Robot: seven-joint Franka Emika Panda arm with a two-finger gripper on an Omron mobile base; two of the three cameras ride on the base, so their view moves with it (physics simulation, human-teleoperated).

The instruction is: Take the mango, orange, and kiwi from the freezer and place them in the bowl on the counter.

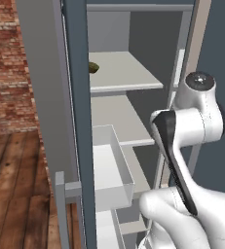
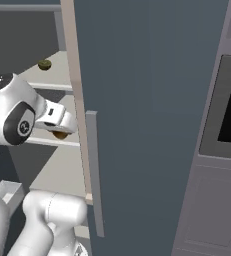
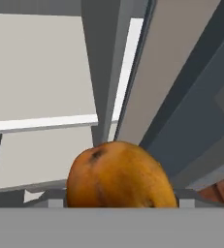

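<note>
The gripper point(image 2: 62, 131) holds the mango point(image 3: 120, 177) at the freezer's point(image 2: 152, 100) middle shelf point(image 1: 119, 121), near its door-side edge (kiwi point(image 1: 93, 67) waits on the upper shelf); withdrawing carelessly could knock the fruit against the door frame.

A: Flat, even rendered light throughout, no glare. The pale grey inner shelves point(image 1: 126, 70) of the tall dark blue-grey freezer point(image 2: 147, 125) are bright along their front edges and dim toward the back wall.

B: Any blur?

A: Edges are a bit soft and blocky in both base views. In the hand view, the rounded orange-yellow fruit point(image 3: 119, 177) looks smeared up close, lit on top and shaded brown underneath. Straight lines stay straight to the frame edges.
</note>
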